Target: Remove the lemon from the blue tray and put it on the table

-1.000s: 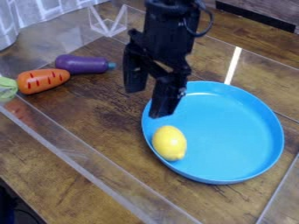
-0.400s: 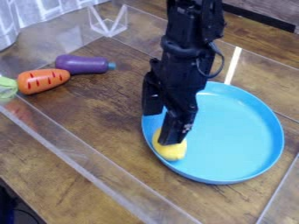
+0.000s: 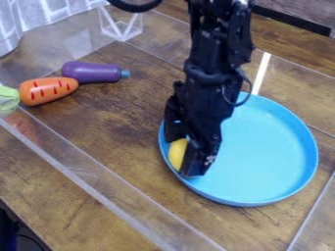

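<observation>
The blue tray (image 3: 268, 147) lies on the dark wooden table (image 3: 92, 167) at the right. Only a yellow sliver of the lemon (image 3: 175, 154) shows near the tray's left rim; the black arm covers the rest. My gripper (image 3: 193, 157) points straight down over the lemon, its jaws open, one black finger on each side of the fruit. Whether the fingers touch the lemon I cannot tell.
An orange carrot (image 3: 47, 90) and a purple eggplant (image 3: 92, 71) lie on the table at the far left. Clear upright panels stand on the tabletop. A clear plastic stand is at the back left.
The gripper has come down from above the tray's left rim onto the lemon, staying open. The lemon, fully visible before, is now mostly covered by the fingers.
</observation>
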You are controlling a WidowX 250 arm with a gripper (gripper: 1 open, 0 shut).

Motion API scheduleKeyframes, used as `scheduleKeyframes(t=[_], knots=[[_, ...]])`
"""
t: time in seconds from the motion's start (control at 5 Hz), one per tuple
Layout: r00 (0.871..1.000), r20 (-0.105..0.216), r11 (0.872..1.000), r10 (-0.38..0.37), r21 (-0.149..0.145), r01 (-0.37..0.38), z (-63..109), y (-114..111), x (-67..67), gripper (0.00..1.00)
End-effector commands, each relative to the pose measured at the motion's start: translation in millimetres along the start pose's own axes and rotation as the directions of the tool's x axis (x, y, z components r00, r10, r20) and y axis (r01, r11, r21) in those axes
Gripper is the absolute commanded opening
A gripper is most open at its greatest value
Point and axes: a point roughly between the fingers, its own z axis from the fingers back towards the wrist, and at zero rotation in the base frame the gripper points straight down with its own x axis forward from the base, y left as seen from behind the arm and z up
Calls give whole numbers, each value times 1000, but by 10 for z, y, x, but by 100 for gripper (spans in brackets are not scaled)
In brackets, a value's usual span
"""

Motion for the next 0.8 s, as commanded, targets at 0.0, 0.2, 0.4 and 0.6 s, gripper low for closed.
scheduleKeyframes(t=[0.0, 0.2, 0.4, 0.6], knots=[[999, 35, 1000, -19, 15, 18, 26, -9, 64, 100], [999, 39, 1000, -21, 13, 20, -6, 2, 73, 0], [999, 40, 1000, -24, 13, 24, -19, 21, 71, 0], [999, 41, 1000, -28, 12, 27, -38, 40, 72, 0]])
